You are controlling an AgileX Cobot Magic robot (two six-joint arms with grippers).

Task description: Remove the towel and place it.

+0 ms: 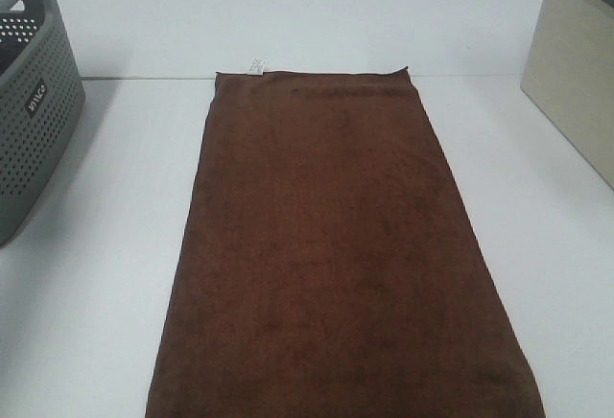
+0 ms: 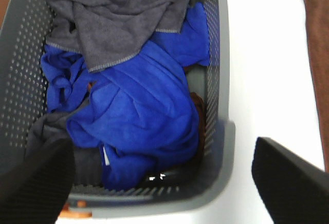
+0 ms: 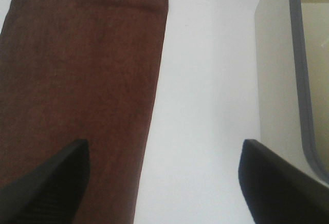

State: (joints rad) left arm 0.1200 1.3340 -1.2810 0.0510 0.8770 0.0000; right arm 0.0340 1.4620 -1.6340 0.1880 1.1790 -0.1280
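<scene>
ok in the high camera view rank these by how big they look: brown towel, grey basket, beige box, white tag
1. brown towel, by far the largest.
2. grey basket and beige box: alike in visible area, both cut off by the frame edges, so not ranked against each other.
3. white tag at the towel's far corner, smallest.

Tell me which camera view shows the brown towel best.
The exterior high view: the towel lies flat on the table with nearly its whole length and its white tag visible. The right wrist view shows only one end and a long edge. The left wrist view catches just a thin strip at the frame edge.
</scene>
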